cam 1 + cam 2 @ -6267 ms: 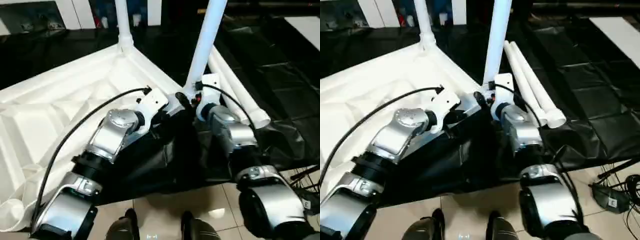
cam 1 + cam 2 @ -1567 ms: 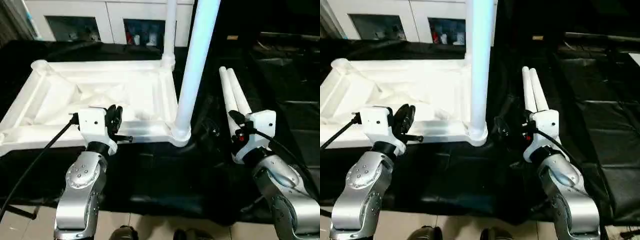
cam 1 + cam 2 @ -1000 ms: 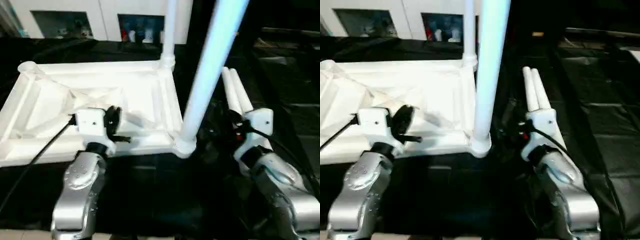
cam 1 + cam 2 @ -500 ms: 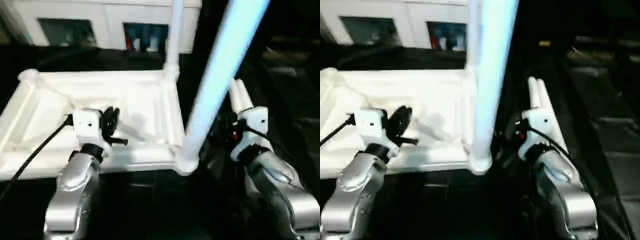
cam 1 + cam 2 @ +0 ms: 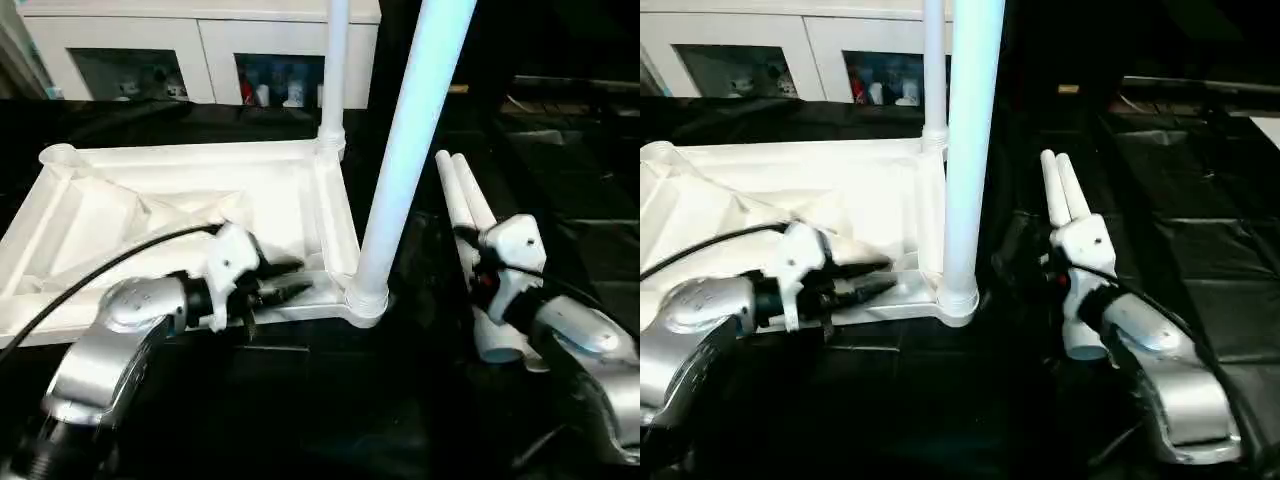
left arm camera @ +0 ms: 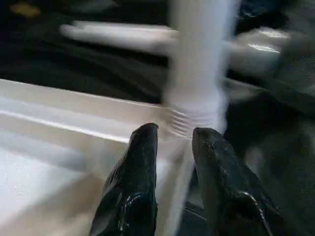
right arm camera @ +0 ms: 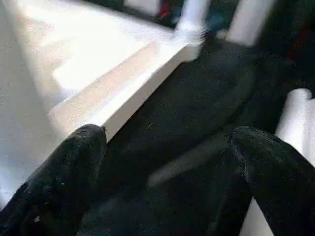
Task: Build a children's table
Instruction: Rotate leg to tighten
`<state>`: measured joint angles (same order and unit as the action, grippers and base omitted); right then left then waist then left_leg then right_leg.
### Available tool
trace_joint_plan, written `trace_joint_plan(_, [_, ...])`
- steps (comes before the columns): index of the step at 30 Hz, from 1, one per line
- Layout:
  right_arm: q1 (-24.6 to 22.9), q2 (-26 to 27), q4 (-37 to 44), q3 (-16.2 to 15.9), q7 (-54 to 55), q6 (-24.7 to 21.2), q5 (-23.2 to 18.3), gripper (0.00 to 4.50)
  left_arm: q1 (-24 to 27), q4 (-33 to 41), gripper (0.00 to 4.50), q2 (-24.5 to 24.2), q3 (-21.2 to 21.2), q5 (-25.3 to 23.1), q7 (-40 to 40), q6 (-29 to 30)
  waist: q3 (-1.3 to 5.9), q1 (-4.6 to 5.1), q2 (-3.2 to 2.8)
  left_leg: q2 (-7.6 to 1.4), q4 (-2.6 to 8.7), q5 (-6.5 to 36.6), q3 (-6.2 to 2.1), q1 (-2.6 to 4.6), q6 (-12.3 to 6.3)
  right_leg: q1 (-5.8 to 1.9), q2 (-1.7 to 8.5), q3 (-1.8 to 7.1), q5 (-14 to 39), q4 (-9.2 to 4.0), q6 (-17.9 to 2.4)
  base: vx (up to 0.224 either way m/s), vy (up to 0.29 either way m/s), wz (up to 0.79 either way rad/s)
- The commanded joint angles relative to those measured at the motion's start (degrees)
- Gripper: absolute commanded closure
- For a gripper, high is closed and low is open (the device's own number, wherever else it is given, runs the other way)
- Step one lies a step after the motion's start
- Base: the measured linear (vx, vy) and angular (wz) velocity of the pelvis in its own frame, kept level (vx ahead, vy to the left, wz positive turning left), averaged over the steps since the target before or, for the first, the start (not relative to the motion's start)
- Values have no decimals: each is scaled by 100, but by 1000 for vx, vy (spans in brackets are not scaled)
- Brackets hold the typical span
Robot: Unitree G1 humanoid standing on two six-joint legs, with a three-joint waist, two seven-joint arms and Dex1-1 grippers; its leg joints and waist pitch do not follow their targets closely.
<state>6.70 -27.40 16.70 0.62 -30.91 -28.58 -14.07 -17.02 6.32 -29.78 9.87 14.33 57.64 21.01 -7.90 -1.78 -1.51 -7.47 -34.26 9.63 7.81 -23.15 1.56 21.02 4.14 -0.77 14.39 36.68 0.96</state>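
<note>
Currently the tabletop (image 5: 180, 200) lies upside down on the black sheet, two legs standing in its corner sockets: the near leg (image 5: 405, 150) just ahead of the left gripper (image 5: 290, 282), the far leg (image 5: 335, 70) beyond. Two loose legs (image 5: 465, 215) lie under the right gripper (image 7: 167, 172).

Left gripper: fingers slightly parted, holding nothing, tips above the tabletop's near rim. Right gripper: spread wide, empty.

Judgement: legs are light, rigid, smooth plastic tubes, likely to slip; grasp mid-shaft, square across.

The left wrist view shows the ribbed socket collar (image 6: 194, 120) close ahead of the fingertips; the head views show the spare legs' far ends.
</note>
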Motion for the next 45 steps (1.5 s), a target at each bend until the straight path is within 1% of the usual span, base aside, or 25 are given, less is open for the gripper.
trace_joint_plan(1, [-17, -188, 10, 54, -325, -47, -126, 5, -167, -167, 314, -118, 186, -33, 315, 6, 280, 16, 1, -420, 564, 2192, -179, 181, 204, -44, 401, 233, 1850, -594, -1004, 0, 0, 0])
trace_joint_plan(2, [-110, -420, 131, 81, -720, -113, -321, 5, -346, -384, 314, -202, 336, -71, 508, -30, 297, 7, 17, -431, 554, 2112, -144, 187, 121, -48, 420, 237, 1741, -591, -1063, 0, 0, 0])
trace_joint_plan(4, [-198, -584, 258, 90, -1041, -144, -492, 5, -473, -527, 314, -256, 432, -60, 645, -9, 312, -16, -38, -456, 534, 1957, -124, 190, -9, -53, 447, 239, 1495, -575, -1223, 0, 0, 0])
trace_joint_plan(6, [-306, -826, 432, 37, -1501, -159, -771, 5, -755, -962, 314, -289, 603, -246, 858, -170, 320, -16, -6, -453, 531, 1848, -106, 163, -137, -82, 440, 234, 1313, -582, -1267, 0, 0, 0])
trace_joint_plan(7, [-320, -863, 463, -3, -1546, -125, -761, 5, -811, -1056, 314, -307, 652, -316, 924, -232, 353, -27, -27, -464, 509, 1642, -100, 169, -216, -86, 451, 233, 995, -554, -1352, 0, 0, 0])
trace_joint_plan(8, [-320, -863, 463, -3, -1546, -125, -761, 5, -811, -1056, 314, -307, 652, -316, 924, -232, 348, -18, -12, -465, 515, 1529, -93, 148, -262, -89, 440, 226, 850, -551, -1380, 0, 0, 0])
trace_joint_plan(9, [-341, -899, 509, -73, -1600, -75, -741, 5, -886, -1179, 314, -337, 713, -412, 1032, -311, 366, -17, -8, -473, 514, 1303, -98, 114, -342, -127, 444, 203, 570, -519, -1445, 52, -6, -7])
trace_joint_plan(10, [-355, -918, 546, -122, -1654, -67, -753, 5, -929, -1250, 314, -353, 746, -462, 1103, -368, 388, -15, -4, -475, 483, 1145, -78, 130, -424, -125, 447, 199, 304, -499, -1538, 52, -6, -7])
trace_joint_plan(12, [-379, -969, 585, -240, -1745, -11, -697, 5, -1015, -1419, 314, -391, 828, -606, 1192, -546, 407, -17, 0, -470, 454, 899, -60, 120, -534, -144, 442, 192, -48, -476, -1617, 58, -11, -4])
trace_joint_plan(13, [-378, -988, 574, -286, -1770, 32, -647, 5, -1048, -1487, 314, -423, 887, -667, 1249, -630, 451, -27, -10, -477, 416, 501, -44, 124, -723, -163, 437, 172, -663, -415, -1731, 59, -12, -3])
trace_joint_plan(15, [-344, -993, 519, -319, -1778, 100, -595, 5, -1099, -1613, 314, -443, 964, -740, 1230, -800, 477, -29, 0, -471, 379, 209, -25, 119, -885, -163, 416, 158, -1171, -366, -1830, 27, -5, -1])
trace_joint_plan(17, [-335, -991, 509, -321, -1781, 111, -592, 5, -1087, -1587, 314, -455, 983, -714, 1263, -776, 495, -35, -2, -472, 353, 21, -13, 104, -1020, -167, 423, 151, -1499, -326, -1908, 0, 0, 0])
trace_joint_plan(18, [-334, -1005, 508, -314, -1803, 108, -613, 5, -1091, -1597, 314, -454, 995, -695, 1290, -783, 498, -38, -7, -486, 347, 3, -8, 105, -1078, -156, 425, 145, -1532, -320, -1961, 0, 0, 0])
trace_joint_plan(20, [-350, -1040, 510, -318, -1847, 131, -602, 5, -1082, -1606, 314, -442, 995, -667, 1349, -788, 460, -44, -10, -500, 370, 229, -5, 103, -1062, -146, 433, 138, -1189, -352, -1997, 0, 0, 0])
trace_joint_plan(21, [-358, -1051, 507, -324, -1860, 146, -585, 5, -1074, -1616, 314, -446, 1001, -680, 1371, -812, 438, -48, -16, -515, 395, 439, -4, 117, -986, -137, 436, 141, -854, -382, -1994, 0, 0, 0])
trace_joint_plan(22, [-360, -1055, 505, -327, -1862, 151, -582, 5, -1072, -1624, 314, -447, 1002, -687, 1387, -822, 431, -49, -18, -519, 404, 528, -5, 125, -943, -133, 436, 144, -711, -393, -1990, 0, 0, 0])
trace_joint_plan(24, [-376, -1060, 490, -364, -1853, 186, -548, 5, -1036, -1638, 314, -463, 983, -674, 1488, -817, 412, -52, -19, -535, 439, 831, 7, 144, -768, -118, 444, 157, -272, -436, -1945, 0, 0, 0])
trace_joint_plan(25, [-376, -1060, 489, -366, -1852, 187, -547, 5, -1036, -1639, 314, -464, 982, -672, 1490, -817, 403, -55, -19, -541, 454, 963, 31, 160, -686, -101, 442, 163, -97, -454, -1920, 0, 0, 0])
trace_joint_plan(29, [-382, -1059, 469, -431, -1820, 234, -468, 5, -1041, -1596, 314, -470, 915, -561, 1559, -747, 390, -65, -24, -550, 488, 1178, 57, 168, -463, -71, 444, 178, 281, -483, -1792, 0, 0, 0])
trace_joint_plan(34, [-430, -1050, 496, -510, -1804, 239, -402, 5, -1106, -1962, 314, -413, 975, -935, 1206, -1092, 391, -60, -24, -543, 491, 1210, 63, 159, -426, -63, 446, 190, 258, -494, -1699, 0, 0, 0])
trace_joint_plan(35, [-439, -1052, 505, -520, -1805, 233, -403, 5, -1112, -1998, 314, -400, 970, -960, 1181, -1121, 407, -63, -16, -538, 477, 1135, 63, 153, -454, -74, 449, 194, 166, -490, -1669, 0, 0, 0])
trace_joint_plan(39, [-457, -1026, 533, -567, -1765, 241, -385, 5, -1091, -2148, 314, -423, 1012, -1153, 1085, -1266, 403, -71, -38, -550, 482, 1033, 53, 151, -513, -66, 448, 184, -66, -473, -1712, 0, 0, 0])
trace_joint_plan(40, [-458, -1018, 537, -569, -1762, 239, -384, 5, -1086, -2163, 314, -435, 1027, -1180, 1073, -1276, 400, -70, -29, -549, 485, 1072, 56, 150, -517, -70, 449, 185, -46, -478, -1715, 0, 0, 0])
trace_joint_plan(41, [-455, -1014, 534, -568, -1760, 240, -381, 5, -1084, -2163, 342, -436, 1031, -1170, 1084, -1263, 398, -71, -30, -551, 487, 1096, 56, 152, -510, -68, 453, 186, -18, -479, -1720, 0, 0, 0])
trace_joint_plan(45, [-431, -986, 529, -561, -1745, 234, -371, 5, -1087, -2163, 367, -406, 969, -1121, 1062, -1233, 373, -70, -32, -557, 513, 1340, 54, 163, -403, -48, 456, 193, 335, -508, -1705, 0, 0, 0])
